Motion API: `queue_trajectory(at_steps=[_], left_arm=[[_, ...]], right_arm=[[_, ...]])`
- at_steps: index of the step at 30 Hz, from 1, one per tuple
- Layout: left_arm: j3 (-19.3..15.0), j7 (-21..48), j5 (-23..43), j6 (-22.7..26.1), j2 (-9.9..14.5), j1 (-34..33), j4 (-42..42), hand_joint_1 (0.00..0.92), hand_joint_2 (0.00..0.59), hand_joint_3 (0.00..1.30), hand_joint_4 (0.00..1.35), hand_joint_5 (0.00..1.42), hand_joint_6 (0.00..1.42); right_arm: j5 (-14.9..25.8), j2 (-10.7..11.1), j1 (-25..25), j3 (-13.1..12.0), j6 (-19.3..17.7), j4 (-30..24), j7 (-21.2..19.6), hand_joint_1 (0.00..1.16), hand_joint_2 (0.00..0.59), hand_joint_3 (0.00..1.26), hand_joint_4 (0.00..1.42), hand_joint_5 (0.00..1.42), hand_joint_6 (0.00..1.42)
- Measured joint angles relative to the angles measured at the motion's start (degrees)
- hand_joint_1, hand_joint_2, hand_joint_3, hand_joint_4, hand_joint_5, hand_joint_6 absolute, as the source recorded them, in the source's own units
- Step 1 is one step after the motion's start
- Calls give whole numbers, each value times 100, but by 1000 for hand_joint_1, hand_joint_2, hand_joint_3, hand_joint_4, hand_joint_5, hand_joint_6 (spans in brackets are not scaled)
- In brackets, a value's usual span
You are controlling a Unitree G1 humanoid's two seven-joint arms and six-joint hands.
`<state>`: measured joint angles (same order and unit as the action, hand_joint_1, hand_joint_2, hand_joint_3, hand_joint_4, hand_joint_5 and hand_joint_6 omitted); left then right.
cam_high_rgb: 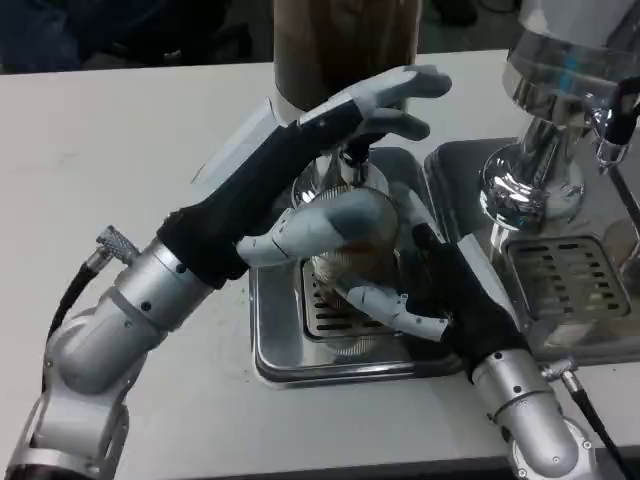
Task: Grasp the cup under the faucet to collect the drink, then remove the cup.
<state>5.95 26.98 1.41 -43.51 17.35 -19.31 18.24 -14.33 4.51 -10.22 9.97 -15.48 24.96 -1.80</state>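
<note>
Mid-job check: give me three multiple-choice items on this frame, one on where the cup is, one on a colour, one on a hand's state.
1. Where is the clear glass cup?
A. On the bare white table
B. Over the silver metal drip tray, below the faucet
C. On the right-hand machine

2. What colour is the drink in the dispenser's clear tank?
A. Brown
B. Green
C. Blue

3. What is the right robot hand doing?
A. Lying flat on the table
B. Pressing the tank
C. Wrapped around the cup

Answers: 1 B, the cup sits above the tray's grate; 2 A, the tank looks brown; 3 C, its fingers curl round the cup, while the left robot hand reaches over the faucet.
</note>
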Motion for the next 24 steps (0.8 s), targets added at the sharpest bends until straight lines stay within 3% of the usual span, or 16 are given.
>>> queue_trajectory(at_steps=[5,9,18,24], left_arm=[[-3,-48,-29,37,0,53,-84,0,97,215,114,296,234],[-72,-155,-31,44,0,118,-187,0,107,195,51,209,134],[-559,-443,283,32,-7,250,-545,0,122,184,43,191,122],[-961,-597,404,-46,-5,799,-912,0,124,184,38,187,121]], right_arm=[[29,-63,-75,-6,-2,102,6,705,195,0,0,0,0],[37,-126,-103,-13,-30,154,5,705,195,0,0,0,0],[38,-148,-102,-20,-91,172,3,705,195,0,0,0,0],[61,-161,-101,-18,-124,195,9,705,195,0,0,0,0]])
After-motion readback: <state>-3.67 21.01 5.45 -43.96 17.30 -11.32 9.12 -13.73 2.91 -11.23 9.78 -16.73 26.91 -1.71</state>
